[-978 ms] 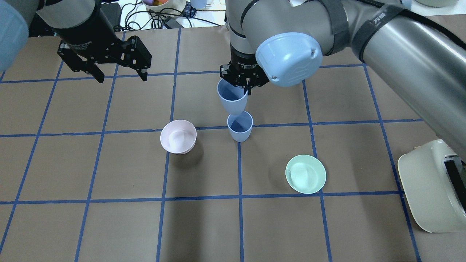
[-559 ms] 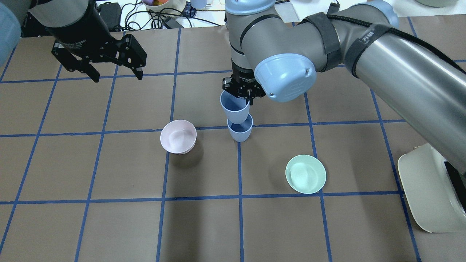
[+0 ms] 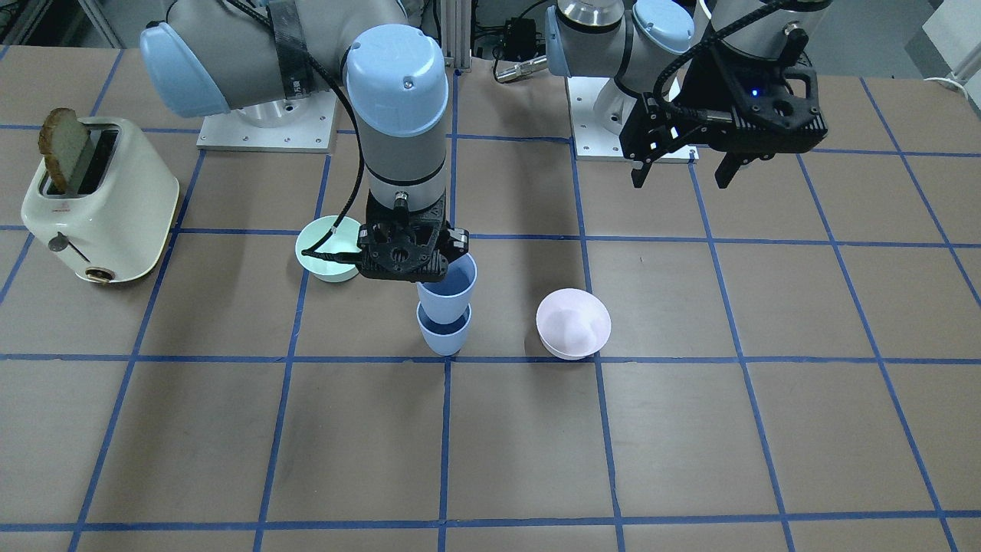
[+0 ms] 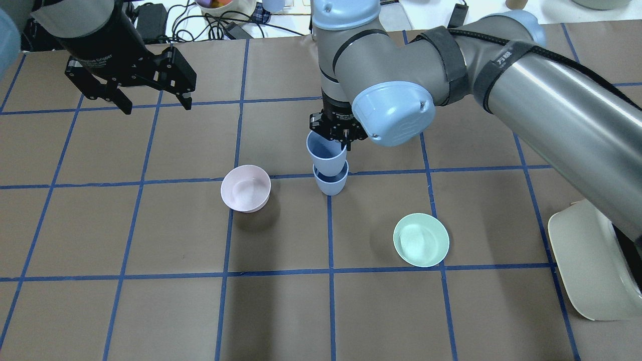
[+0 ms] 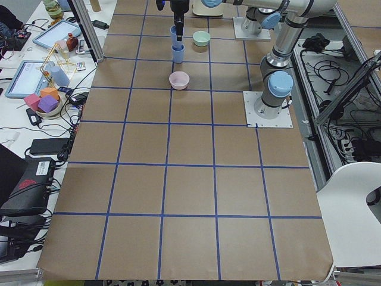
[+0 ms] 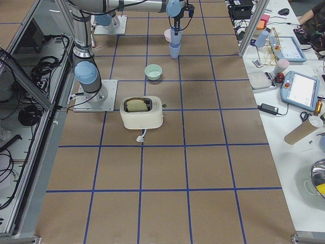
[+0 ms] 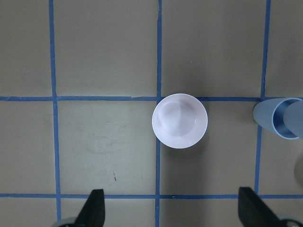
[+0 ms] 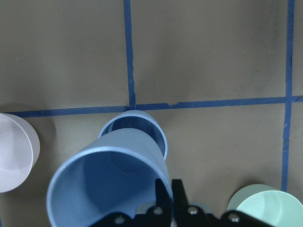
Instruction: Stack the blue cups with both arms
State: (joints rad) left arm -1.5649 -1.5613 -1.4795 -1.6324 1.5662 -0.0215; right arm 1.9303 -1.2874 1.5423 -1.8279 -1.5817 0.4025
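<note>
One blue cup (image 4: 330, 184) stands upright on the table near a tape crossing; it also shows in the front view (image 3: 444, 335) and the right wrist view (image 8: 154, 126). My right gripper (image 4: 345, 143) is shut on the rim of the second blue cup (image 4: 326, 153), whose base sits in the mouth of the standing cup. The held cup also shows in the front view (image 3: 447, 290) and the right wrist view (image 8: 106, 184). My left gripper (image 4: 156, 104) is open and empty, high above the table's far left, also in the front view (image 3: 680, 178).
A pale pink bowl (image 4: 245, 188) stands left of the cups and shows below my left gripper in its wrist view (image 7: 180, 120). A mint-green bowl (image 4: 421, 239) stands to the near right. A cream toaster (image 3: 92, 203) with a bread slice stands at the right end.
My right gripper has come down and forward with the held cup, from above the standing cup to its base inside the cup's mouth. My left gripper has drifted slightly left.
</note>
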